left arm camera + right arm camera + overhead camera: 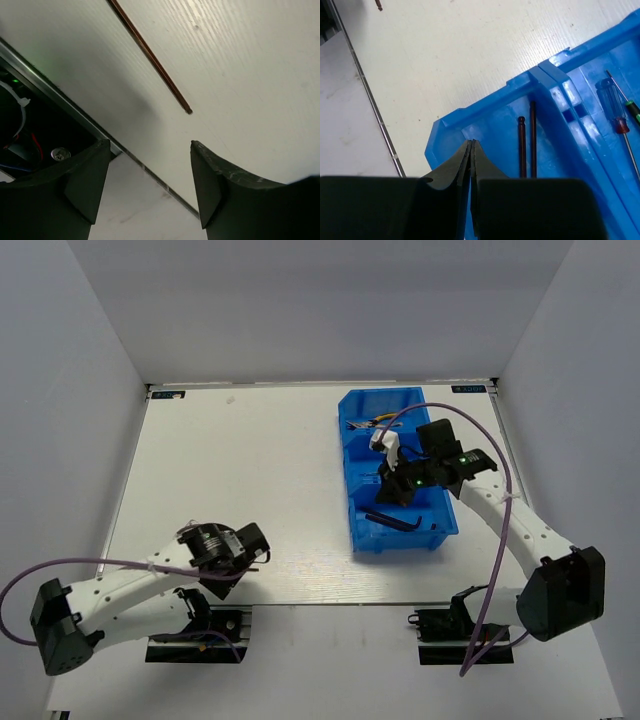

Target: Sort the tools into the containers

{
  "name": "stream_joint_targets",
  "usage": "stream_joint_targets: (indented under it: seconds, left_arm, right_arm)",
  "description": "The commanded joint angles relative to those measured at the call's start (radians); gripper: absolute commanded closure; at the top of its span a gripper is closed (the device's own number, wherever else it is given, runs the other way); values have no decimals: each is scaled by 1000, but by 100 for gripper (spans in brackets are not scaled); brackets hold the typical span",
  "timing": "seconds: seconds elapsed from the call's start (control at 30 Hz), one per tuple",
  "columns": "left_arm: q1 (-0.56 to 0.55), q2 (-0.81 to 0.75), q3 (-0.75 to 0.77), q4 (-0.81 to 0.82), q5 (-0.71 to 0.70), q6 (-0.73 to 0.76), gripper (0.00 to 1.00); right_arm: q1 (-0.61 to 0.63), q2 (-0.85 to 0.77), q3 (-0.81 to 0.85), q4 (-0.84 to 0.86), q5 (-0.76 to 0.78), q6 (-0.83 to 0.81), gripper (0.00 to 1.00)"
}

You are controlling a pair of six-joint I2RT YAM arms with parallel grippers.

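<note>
The blue bin [447, 520] stands on the right half of the table. Yellow-handled pliers [380, 423] lie in its far compartment. A red-blue screwdriver [612, 107] and a green-black one [633, 111] lie in the middle compartment. Two dark hex key shafts [521, 147] lie side by side in the near one. My right gripper [471, 143] hangs shut and empty over the near compartment. Another brown hex key [150, 55] lies on the table near the front edge. My left gripper [148, 145] stands open just short of its tip, holding nothing.
The table's front edge with its metal strip [75, 107] runs right under the left gripper, with the arm's mount [30, 145] beyond it. White walls close off the table on three sides. A purple cable [470, 420] loops above the bin's right side.
</note>
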Motion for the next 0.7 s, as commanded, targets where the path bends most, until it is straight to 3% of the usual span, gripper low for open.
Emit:
stream_joint_targets:
  seconds: [0.0,0.27,0.4,0.63,0.67]
  left_arm:
    - [18,105,17,-66,-40,-99,24]
    - [146,183,-78,176,-49,-76,29]
    - [202,226,-108,279,-49,19,31]
    - [274,360,-79,353,-40,97,33]
    - [284,369,-79,353,-40,107,37]
  right_arm:
    - [21,-9,35,23,-4,13,93]
    - [28,-100,-37,-16,21,-17,93]
    - [25,-154,-75,-32,33,-37,92]
    - [22,-201,-104,-47,39,-39,92]
    - [24,-204,-112,-47,39,-39,92]
